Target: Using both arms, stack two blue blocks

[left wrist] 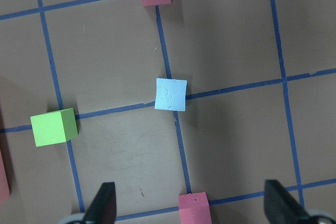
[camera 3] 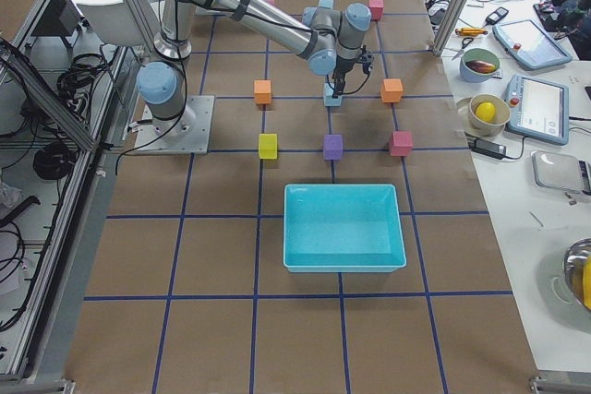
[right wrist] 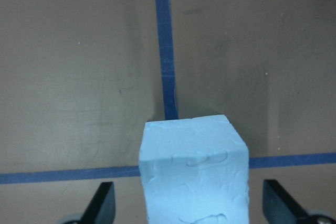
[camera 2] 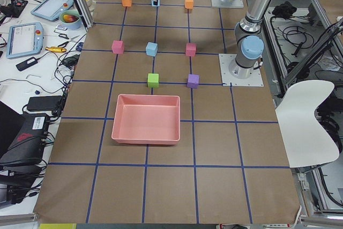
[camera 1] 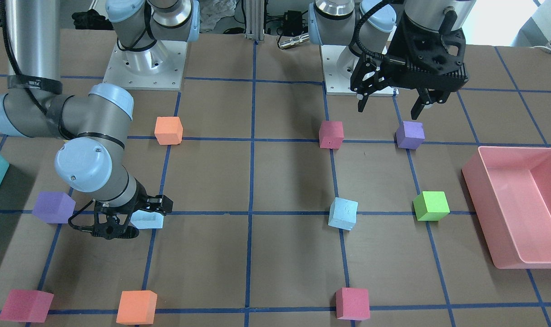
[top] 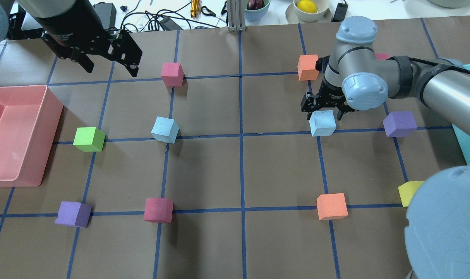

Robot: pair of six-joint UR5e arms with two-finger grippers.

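Observation:
One pale blue block (top: 322,123) sits on a tape crossing at the right of the overhead view. My right gripper (top: 326,114) is low over it, and its open fingers straddle it. In the right wrist view the block (right wrist: 191,171) stands between the fingertips (right wrist: 104,205) with a gap on each side. The second blue block (top: 165,130) sits left of centre, free on the table. My left gripper (top: 107,64) hangs open and empty, high above the table's far left. Its wrist view looks down on that block (left wrist: 170,94).
A pink bin (top: 49,135) stands at the left edge and a teal bin (top: 467,143) at the right edge. A green cube (top: 88,139), purple cubes (top: 399,124), red cubes (top: 172,74), orange cubes (top: 307,67) and a yellow cube (top: 408,192) lie scattered on the grid.

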